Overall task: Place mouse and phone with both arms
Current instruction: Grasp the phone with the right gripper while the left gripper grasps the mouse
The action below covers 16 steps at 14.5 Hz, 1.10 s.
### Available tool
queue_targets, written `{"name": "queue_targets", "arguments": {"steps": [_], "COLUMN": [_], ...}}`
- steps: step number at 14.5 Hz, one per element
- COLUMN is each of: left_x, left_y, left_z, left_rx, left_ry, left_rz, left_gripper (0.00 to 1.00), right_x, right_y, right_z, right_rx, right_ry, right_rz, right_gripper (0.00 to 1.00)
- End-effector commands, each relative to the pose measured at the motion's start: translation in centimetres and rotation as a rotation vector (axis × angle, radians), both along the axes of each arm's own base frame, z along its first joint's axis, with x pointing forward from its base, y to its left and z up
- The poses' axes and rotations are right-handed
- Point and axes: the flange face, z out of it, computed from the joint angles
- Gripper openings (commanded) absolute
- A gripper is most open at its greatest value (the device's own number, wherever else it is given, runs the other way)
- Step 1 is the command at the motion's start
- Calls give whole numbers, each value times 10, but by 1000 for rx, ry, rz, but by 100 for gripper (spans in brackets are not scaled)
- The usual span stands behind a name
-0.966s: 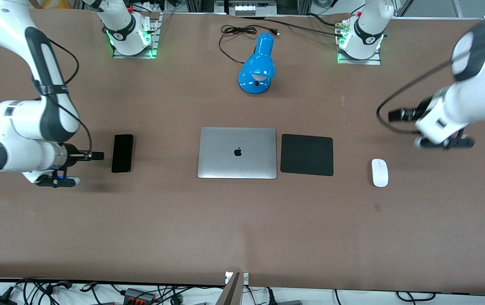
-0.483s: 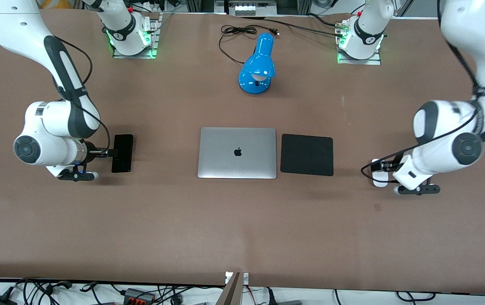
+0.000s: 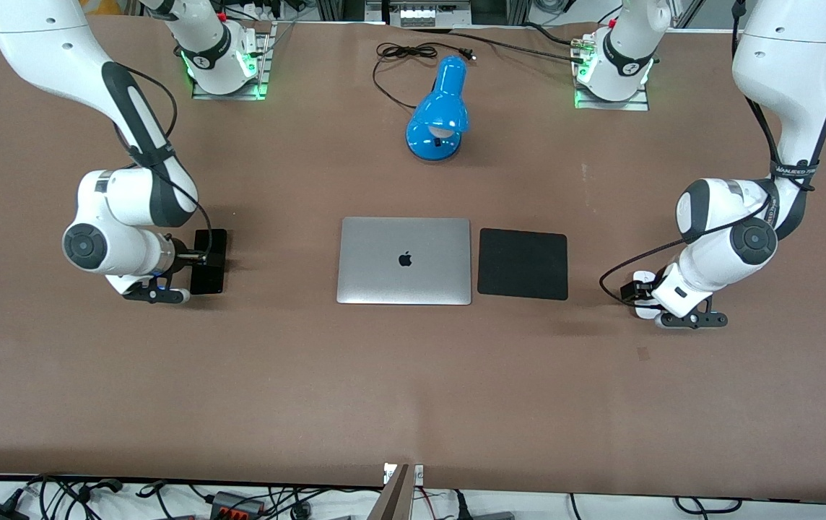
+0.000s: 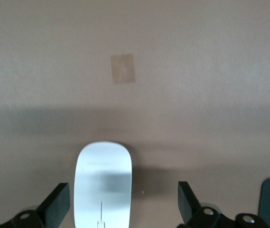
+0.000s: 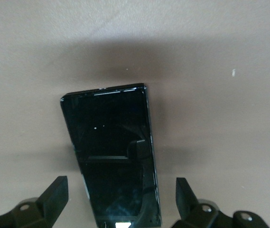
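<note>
Front: right gripper [image 3: 193,263] over phone [image 3: 212,271] at right arm's end of table [image 3: 413,375]; left gripper [image 3: 644,297] over mouse [image 3: 642,277] at left arm's end, near mouse pad [image 3: 523,264]. Left wrist: fingers [image 4: 56,206] spread, straddling mouse [image 4: 103,183] but off-centre — centre before clamping. Right wrist: fingers [image 5: 54,195] spread either side of phone [image 5: 113,159], skewed — square wrist to long edges, descend, then squeeze.

One mouse [image 3: 642,277], one phone [image 3: 212,261], one laptop [image 3: 404,261], one mouse pad [image 3: 523,264], one lamp [image 3: 439,112].

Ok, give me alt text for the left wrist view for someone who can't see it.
The left gripper hangs open over a small white oval computer mouse lying between its black fingers on the brown table. A pale square patch marks the table further along.
</note>
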Motion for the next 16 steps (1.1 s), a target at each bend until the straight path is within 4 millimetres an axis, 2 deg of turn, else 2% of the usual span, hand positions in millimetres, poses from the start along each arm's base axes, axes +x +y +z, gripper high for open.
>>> {"name": "queue_targets", "arguments": {"steps": [1,4,8,10,12,13,14,16], "left_x": [-1,-2,-7,-8,-7,-8,-9,-1], "left_y": [12,14,18,19,18,17,16,15], "left_z": [-21,-25,-44,-46,-42,-41,-42,-31], "left_rx": [8,7,5,5,6,5,5,4], "left_ry": [-15,-9,23,30,36,57,68,60], "left_rz": [-11,-8,-4,-9,-23,-55,-60,-56], "left_gripper": [100,100,100,67,39,31,29,29], "right_x": [-12,-13,-19,-19,-19,-20,-20,-21], "right_y": [-1,-1,1,1,3,4,6,6], "right_z": [0,-1,-9,-10,-10,-11,-11,-12], "right_rx": [1,1,1,1,1,1,1,0], "right_ry": [-20,-16,-12,-10,-10,-9,-7,-6], "right_rz": [-18,-19,-15,-18,-15,-13,-10,-13], "right_gripper": [100,100,100,100,100,100,100,100]}}
